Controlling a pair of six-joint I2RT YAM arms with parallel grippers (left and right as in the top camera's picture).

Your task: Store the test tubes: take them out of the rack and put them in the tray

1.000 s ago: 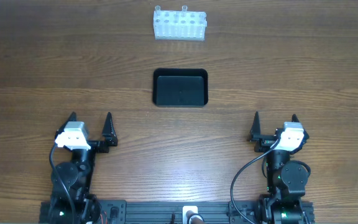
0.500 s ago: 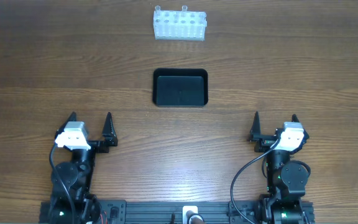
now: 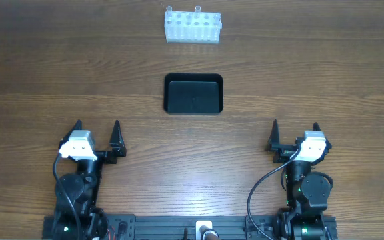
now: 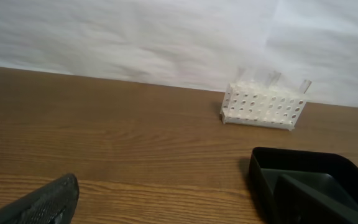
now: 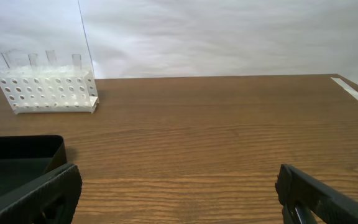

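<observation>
A white test-tube rack (image 3: pixel 193 27) stands at the far middle of the wooden table, with clear tubes (image 5: pixel 50 58) poking out of its top; it also appears as the rack (image 4: pixel 263 106) and the rack (image 5: pixel 47 90) in the wrist views. A black tray (image 3: pixel 193 93) lies between the rack and the arms, with nothing in it. My left gripper (image 3: pixel 97 128) hangs open near the front left, far from both. My right gripper (image 3: pixel 295 129) is open at the front right, nothing between its fingers.
The table (image 3: pixel 312 60) is bare wood around the rack and tray. A white wall (image 4: pixel 135 37) rises behind the table's far edge. A strip of pale tape (image 5: pixel 356 94) lies along the table's right side.
</observation>
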